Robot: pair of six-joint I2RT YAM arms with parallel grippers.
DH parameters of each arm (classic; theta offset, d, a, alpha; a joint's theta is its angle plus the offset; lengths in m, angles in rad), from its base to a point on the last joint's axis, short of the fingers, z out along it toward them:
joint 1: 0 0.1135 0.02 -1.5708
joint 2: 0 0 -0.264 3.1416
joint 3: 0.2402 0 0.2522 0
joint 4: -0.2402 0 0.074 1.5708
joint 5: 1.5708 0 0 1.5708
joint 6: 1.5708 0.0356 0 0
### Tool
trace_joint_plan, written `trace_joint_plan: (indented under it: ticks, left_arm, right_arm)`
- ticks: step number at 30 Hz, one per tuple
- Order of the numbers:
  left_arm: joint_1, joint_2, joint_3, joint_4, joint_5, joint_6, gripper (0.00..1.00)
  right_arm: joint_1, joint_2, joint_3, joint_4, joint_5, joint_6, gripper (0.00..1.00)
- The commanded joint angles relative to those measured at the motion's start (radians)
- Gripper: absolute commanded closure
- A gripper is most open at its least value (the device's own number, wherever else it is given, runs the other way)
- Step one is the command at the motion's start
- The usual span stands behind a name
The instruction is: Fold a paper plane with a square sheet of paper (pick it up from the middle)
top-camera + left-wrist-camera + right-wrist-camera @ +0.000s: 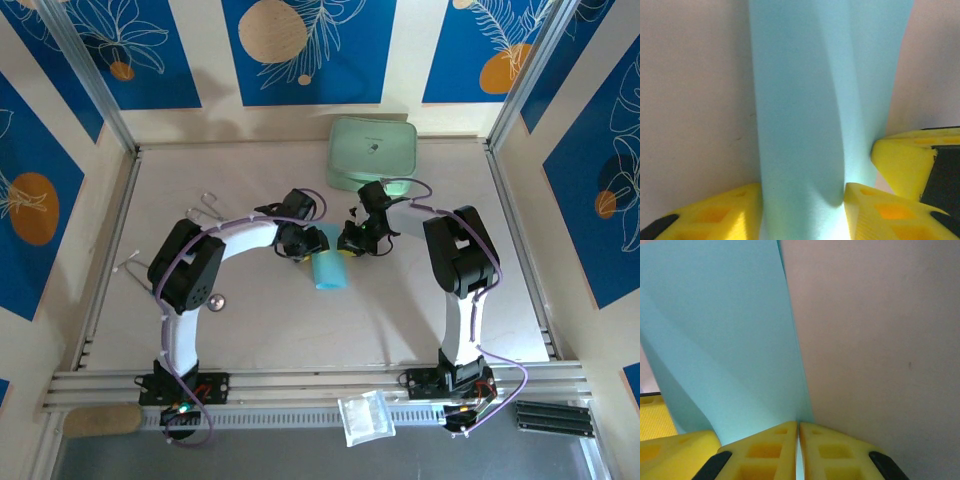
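Right end effector (799,432) pinches square sheet of paper (725,340); left end effector (802,200) apparently open around it.

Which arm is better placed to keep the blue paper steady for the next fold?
Right, I think. The right gripper is shut on the edge of the square sheet of paper, so it holds it. The left gripper has its fingers apart around the sheet, with no firm pinch visible.

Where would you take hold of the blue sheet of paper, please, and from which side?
At the edge, where the right gripper pinches the square sheet of paper, coming edge-on from the right. The sheet is curled, so its bulging middle between the left gripper's open fingers would probably crush.
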Motion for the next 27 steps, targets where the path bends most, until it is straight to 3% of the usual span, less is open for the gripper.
trace_joint_plan:
  ticks: [1,9,17,27]
  left_arm:
    - [0.003,-0.026,0.005,-0.069,-0.016,-0.005,0.51]
    - [0.001,0.009,-0.003,-0.080,0.003,-0.009,0.50]
    - [-0.009,0.062,0.031,-0.176,-0.052,0.006,0.54]
    - [-0.025,0.114,0.054,-0.239,-0.101,-0.015,0.52]
  right_arm:
    - [0.005,0.044,-0.003,-0.069,0.052,-0.011,0.86]
    - [-0.001,0.034,-0.001,-0.047,0.009,0.007,0.84]
    - [-0.031,-0.060,0.020,0.021,-0.097,0.087,0.71]
    - [-0.115,-0.203,-0.095,0.073,-0.006,0.129,0.65]
